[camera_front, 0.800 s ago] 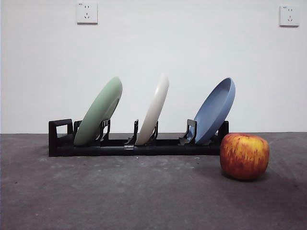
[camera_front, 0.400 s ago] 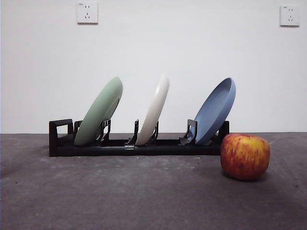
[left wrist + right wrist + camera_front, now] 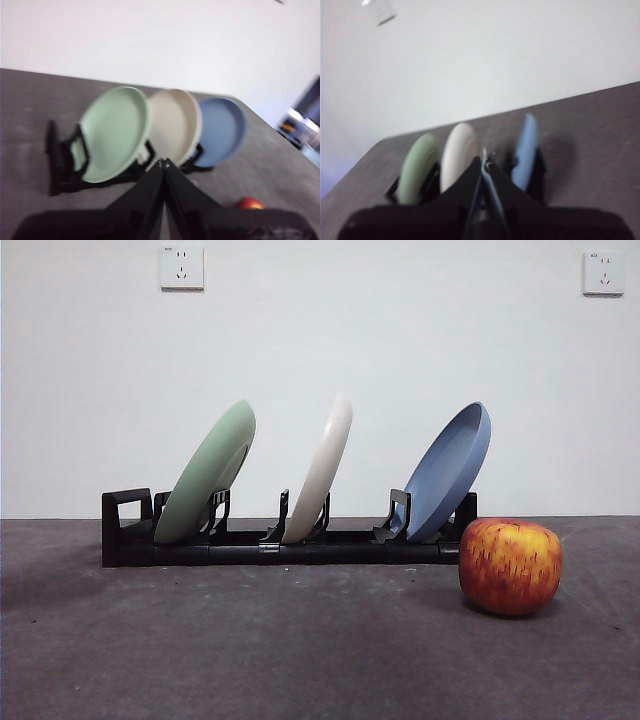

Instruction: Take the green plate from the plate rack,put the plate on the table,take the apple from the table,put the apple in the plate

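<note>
You see the green plate [image 3: 207,474] leaning in the end slot of the plate rack [image 3: 125,530] nearest its loop, with a cream-white plate [image 3: 322,468] and a blue plate [image 3: 449,472] in further slots. The apple [image 3: 510,565] sits on the bench [image 3: 250,640] by the blue-plate end. Your left gripper [image 3: 163,162] and right gripper [image 3: 483,160] are both clenched and empty, back from the rack. Both wrist views are blurred.

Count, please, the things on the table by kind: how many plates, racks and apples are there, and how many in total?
Plates: 3, namely the green plate, the cream-white plate and the blue plate
Plate rack: 1
Apple: 1
Total: 5
</note>
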`<state>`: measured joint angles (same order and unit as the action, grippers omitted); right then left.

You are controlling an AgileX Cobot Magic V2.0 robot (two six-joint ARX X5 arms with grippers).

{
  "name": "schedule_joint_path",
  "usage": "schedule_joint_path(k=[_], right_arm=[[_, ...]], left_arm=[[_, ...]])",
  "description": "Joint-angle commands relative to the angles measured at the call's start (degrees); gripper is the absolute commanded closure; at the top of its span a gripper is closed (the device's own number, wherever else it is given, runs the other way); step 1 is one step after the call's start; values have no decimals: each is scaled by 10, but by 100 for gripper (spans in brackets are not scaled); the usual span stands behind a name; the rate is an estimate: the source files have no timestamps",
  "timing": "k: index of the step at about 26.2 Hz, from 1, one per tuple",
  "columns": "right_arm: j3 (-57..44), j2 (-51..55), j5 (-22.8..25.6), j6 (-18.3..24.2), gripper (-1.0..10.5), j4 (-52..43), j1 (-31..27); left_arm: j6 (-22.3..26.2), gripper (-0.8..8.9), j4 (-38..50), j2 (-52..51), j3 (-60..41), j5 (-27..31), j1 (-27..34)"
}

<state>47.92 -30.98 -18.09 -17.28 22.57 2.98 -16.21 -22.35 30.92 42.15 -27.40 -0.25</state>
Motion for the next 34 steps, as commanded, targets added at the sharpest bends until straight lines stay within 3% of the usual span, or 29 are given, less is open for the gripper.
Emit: schedule_joint_path(k=[1, 7, 11, 13, 16, 20, 23, 27, 34], right_arm=[[82, -72, -55, 27, 963, 48, 0], [214, -214, -168, 64, 963, 178, 1], [262, -290, -179, 91, 885, 274, 10], [277, -322, -178, 108, 796, 308, 16], [288, -352, -179, 132, 650, 329, 23], [288, -365, -168, 134, 486, 321, 33], [288, -367, -159, 128, 442, 298, 39], [289, -367, -159, 115, 442, 297, 42], [289, -367, -149, 108, 443, 297, 42]], left_arm=[[42, 818, -47, 66, 81, -40, 2], [107, 818, -183, 203, 234, -103, -1], [158, 806, -281, 278, 297, -114, -14], [173, 721, -313, 308, 314, -114, -19], [173, 489, -320, 334, 316, -110, -19], [174, 436, -317, 350, 316, -98, -22], [169, 436, -263, 361, 316, -79, -33], [121, 436, -164, 399, 330, -33, -67], [137, 436, -226, 598, 553, 109, -153]])
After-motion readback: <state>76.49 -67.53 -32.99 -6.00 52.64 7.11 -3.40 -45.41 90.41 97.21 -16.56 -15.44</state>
